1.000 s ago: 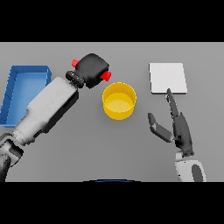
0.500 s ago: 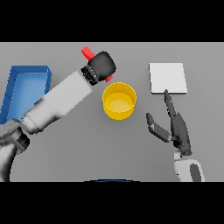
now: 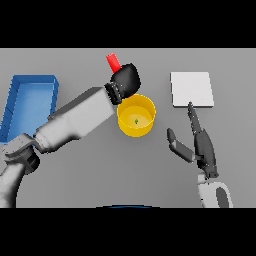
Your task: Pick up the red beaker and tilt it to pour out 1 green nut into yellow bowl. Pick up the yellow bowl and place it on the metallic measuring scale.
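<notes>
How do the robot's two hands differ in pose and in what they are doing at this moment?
The left hand is curled round the red beaker, raised above the yellow bowl's rim; the right hand holds nothing. The left hand's fingers are closed, the right hand's are straight, pointing towards the scale. The left hand sits by the bowl, the right hand apart from it. Both are dark.

Left hand [image 3: 126, 80] gripping red beaker [image 3: 113, 62] (tilted) over yellow bowl [image 3: 136, 117], green nut [image 3: 136, 121] inside

Red beaker [image 3: 114, 62] tilts above the upright yellow bowl [image 3: 136, 116], which holds one green nut [image 3: 136, 121]; the metallic scale [image 3: 192, 89] lies flat nearby
</notes>
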{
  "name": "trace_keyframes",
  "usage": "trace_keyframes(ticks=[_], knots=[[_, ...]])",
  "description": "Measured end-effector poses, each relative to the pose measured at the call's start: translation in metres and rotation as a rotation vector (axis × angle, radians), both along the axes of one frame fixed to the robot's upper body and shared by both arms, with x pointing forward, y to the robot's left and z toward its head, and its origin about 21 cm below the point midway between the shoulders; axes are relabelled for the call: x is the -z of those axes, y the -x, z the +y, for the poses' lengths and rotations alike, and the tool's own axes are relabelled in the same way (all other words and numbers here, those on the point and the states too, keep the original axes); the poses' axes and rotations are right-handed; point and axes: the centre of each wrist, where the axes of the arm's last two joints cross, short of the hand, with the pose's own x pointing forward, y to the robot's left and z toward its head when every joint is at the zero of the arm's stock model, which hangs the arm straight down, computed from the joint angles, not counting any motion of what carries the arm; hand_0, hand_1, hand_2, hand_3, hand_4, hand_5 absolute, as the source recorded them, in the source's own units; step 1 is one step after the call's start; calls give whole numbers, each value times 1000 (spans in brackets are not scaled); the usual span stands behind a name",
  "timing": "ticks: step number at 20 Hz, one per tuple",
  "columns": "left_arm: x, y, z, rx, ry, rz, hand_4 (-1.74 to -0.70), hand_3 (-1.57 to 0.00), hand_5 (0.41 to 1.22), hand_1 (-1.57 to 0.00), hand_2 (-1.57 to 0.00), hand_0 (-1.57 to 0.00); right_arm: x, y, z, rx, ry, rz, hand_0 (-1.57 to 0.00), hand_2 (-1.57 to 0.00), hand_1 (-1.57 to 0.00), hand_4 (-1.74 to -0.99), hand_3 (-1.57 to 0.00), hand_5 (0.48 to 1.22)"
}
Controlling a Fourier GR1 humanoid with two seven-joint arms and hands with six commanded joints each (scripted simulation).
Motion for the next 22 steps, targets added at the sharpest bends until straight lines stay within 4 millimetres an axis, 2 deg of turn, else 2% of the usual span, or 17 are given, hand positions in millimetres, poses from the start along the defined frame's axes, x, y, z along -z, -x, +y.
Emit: trace_keyframes(ticks=[1, 6, 7, 8, 10, 12, 14, 17, 18, 19, 20, 22], knots=[[-1, 1, -4, 13, -35, -17, -1735, -1571, 1221, -1571, -1571, -1571, 1, 1, -5, 12, 17, -2, 1, 1, 1, -1082, 1, 677], [-12, 1, -24, 84, -220, -69, -1732, -1571, 1221, -1571, -1571, -1571, 2, -1, 1, 5, 19, -15, 1, 1, 1, -1061, 1, 671], [-10, 2, -28, 93, -258, -88, -1732, -1571, 1221, -1571, -1571, -1571, 2, 0, -2, 6, 25, -25, 1, 1, 1, -1059, 1, 672], [-7, 3, -28, 100, -287, -90, -1732, -1571, 1221, -1571, -1571, -1571, 3, 2, 2, 2, 28, -31, 1, 1, 1, -1051, 1, 677], [-10, 5, -35, 106, -310, -115, -1728, -1571, 1221, -1571, -1571, -1571, 0, -4, -1, 10, 31, -21, 1, 1, 1, -1041, 1, 683], [-20, 2, -37, 107, -335, -117, -1729, -1571, 1221, -1571, -1571, -1571, -3, -4, 5, 2, 30, -30, 1, 1, 1, -1027, 1, 686], [-39, -7, -37, 129, -274, -134, -1726, -1571, 1221, -1571, -1571, -1571, -1, -3, 5, 3, 26, -19, 1, 1, 1, -1035, 1, 685], [-79, -22, -30, 70, -224, -164, -1728, -1571, 1221, -1571, -1571, -1571, -2, -1, 3, 4, 50, -33, 1, 1, 1, -1023, 1, 682], [-90, -26, -26, 45, -183, -168, -1731, -1263, 1221, -1571, -1571, -1571, -3, -2, 4, 6, 55, -32, 1, 1, 1, -1024, 1, 681], [-113, -33, -20, -3, -127, -181, -1733, -1023, 1221, -1571, -1571, -1571, -1, -2, 2, 10, 57, -26, 1, 1, 1, -1028, 1, 680], [-123, -38, -17, -30, -98, -191, -1731, -1132, 1221, -1571, -1571, -1571, -3, -1, 2, 5, 48, -46, 1, 1, 1, -1018, 1, 680], [-146, -51, 8, -95, 22, -158, -1729, -1290, 1221, -1571, -1571, -1571, -2, 1, -1, 5, 36, -22, 1, 1, 1, -1001, 1, 683]])
